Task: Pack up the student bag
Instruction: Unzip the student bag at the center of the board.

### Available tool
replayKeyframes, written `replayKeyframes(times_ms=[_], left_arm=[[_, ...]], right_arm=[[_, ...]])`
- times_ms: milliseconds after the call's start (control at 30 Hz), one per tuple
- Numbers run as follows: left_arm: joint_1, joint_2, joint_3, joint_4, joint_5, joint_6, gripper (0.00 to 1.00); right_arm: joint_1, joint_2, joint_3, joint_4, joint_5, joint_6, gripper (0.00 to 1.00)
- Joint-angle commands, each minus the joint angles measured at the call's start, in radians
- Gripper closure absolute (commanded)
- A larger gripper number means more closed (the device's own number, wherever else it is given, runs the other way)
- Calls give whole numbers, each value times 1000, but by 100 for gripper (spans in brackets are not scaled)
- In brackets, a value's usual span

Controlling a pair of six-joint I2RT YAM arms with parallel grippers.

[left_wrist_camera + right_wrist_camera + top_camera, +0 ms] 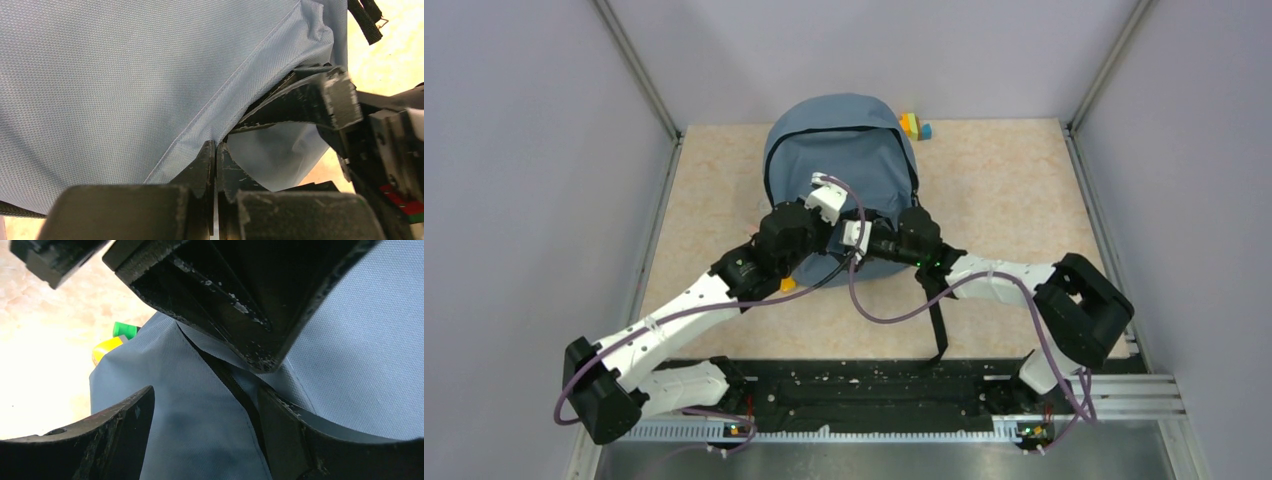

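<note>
One grey-blue soft fabric backpack (pixel 839 150), lying flat in the middle of the beige marbled tabletop (pixel 1014 200), rounded top toward the far wall. One long black webbing strap (pixel 939 320) trailing from its near right corner toward the arm bases. Two black strap ends (pixel 367 20) at the top right of the left wrist view.

Two white-and-black arms (pixel 684 305) reaching in from the near edge, meeting over the near end of the backpack, wrists almost touching.

For the left gripper (pixel 216 150): two fingers (pixel 202 165) pressed together with no gap, pinching a fold of the backpack's cloth right at a stitched seam.

For the right gripper (pixel 206 395): two fingers (pixel 125 425) spread wide, one on each side of a stretch of the backpack's cloth, one black zipper line (pixel 227 377) running between them. Nothing clamped, neither finger seen pressing the cloth. Placed just beside the left gripper, one finger close in at the right of the left wrist view.

Elsewhere: one small cluster of toy blocks (pixel 914 126) in orange, yellow and blue at the far edge of the tabletop, just beside the backpack's top right. One small item with a yellow body and a green end (pixel 117 337) on the tabletop at the backpack's edge, partly hidden by cloth, kind not clear.
</note>
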Motion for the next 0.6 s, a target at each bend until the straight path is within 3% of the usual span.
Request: replayKeyframes(times_ms=[0,133,233,400,567], left_arm=[[1,-34,-7,62,22,-8,100],[5,-32,-10,67,24,-7,100],[8,-34,-13,69,26,-7,100],[19,-40,-23,83,21,-8,100],[35,-46,-33,98,15,-7,100]], right_arm=[[22,40,92,33,-49,-35,26],[27,63,107,16,-67,-28,28],[35,72,111,-1,-73,-21,36],[49,66,106,-37,-69,-1,58],[53,47,99,-86,-59,32,90]])
